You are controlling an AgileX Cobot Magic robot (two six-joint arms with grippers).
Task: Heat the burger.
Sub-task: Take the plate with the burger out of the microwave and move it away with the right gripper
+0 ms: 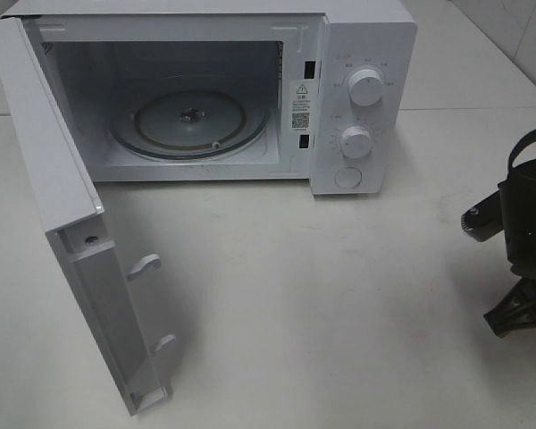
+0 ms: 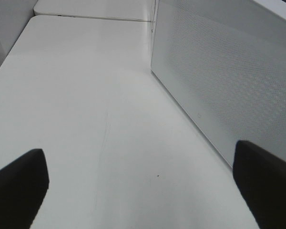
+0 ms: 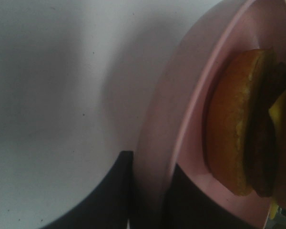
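Beside the white microwave oven, whose door hangs open over a bare glass turntable, the right gripper pinches the rim of a shallow pink plate carrying the orange-bunned burger. Best to keep that plate level and enter clear of the door. The left gripper is spread, holding nothing.

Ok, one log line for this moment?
microwave door: open | turntable: bare | right gripper: shut on pink plate, burger aboard | left gripper: open

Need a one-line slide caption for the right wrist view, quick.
Right end effector pinching the rim of the pink plate that carries the burger, above the white table.
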